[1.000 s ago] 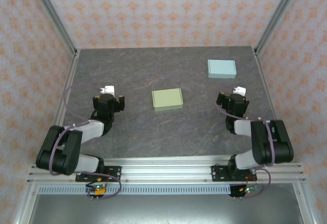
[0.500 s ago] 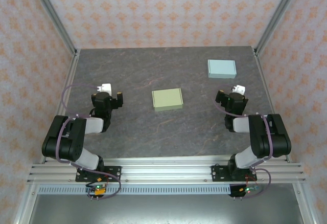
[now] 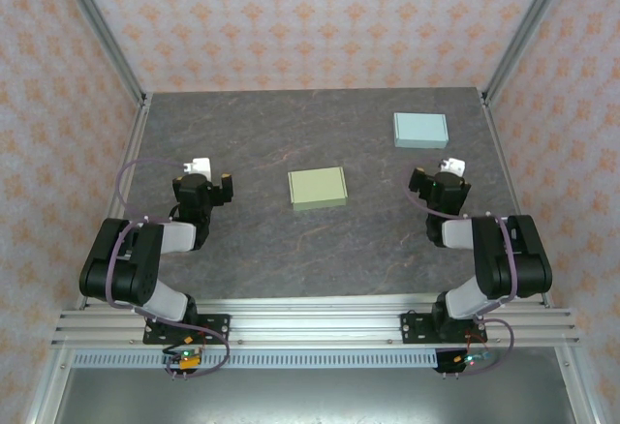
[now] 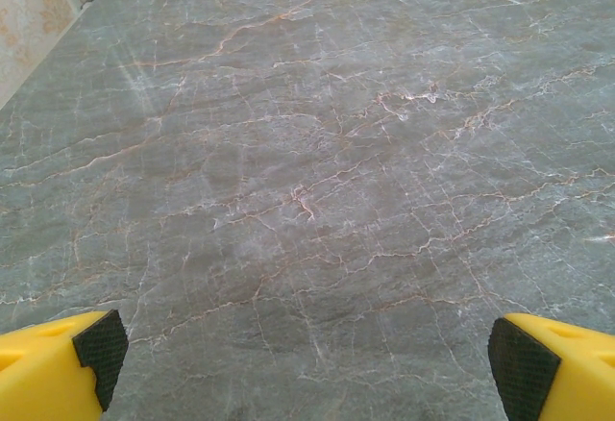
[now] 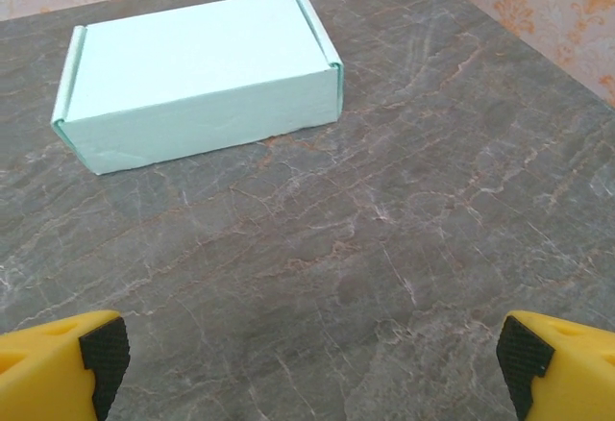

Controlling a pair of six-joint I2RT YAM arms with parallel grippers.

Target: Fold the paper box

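A closed pale green paper box (image 3: 318, 188) lies flat in the middle of the table. A second closed paper box, pale blue (image 3: 420, 130) (image 5: 192, 75), lies at the back right. My left gripper (image 3: 203, 184) (image 4: 307, 373) hovers low over bare table, well left of the green box. Its yellow fingers (image 4: 58, 368) stand wide open with nothing between them. My right gripper (image 3: 441, 182) (image 5: 312, 368) is also open and empty, its fingers (image 5: 562, 363) spread. It faces the blue box, which lies a short way ahead of it.
The grey marbled table (image 3: 271, 240) is bounded by patterned walls and metal posts (image 3: 97, 27) on the left, back and right. A metal rail (image 3: 320, 322) carrying both arm bases runs along the near edge.
Both arms shifted posture early in the second, and the grippers edged slightly farther up the table. Since then they have barely moved. Neither box moved and both grippers stayed open.
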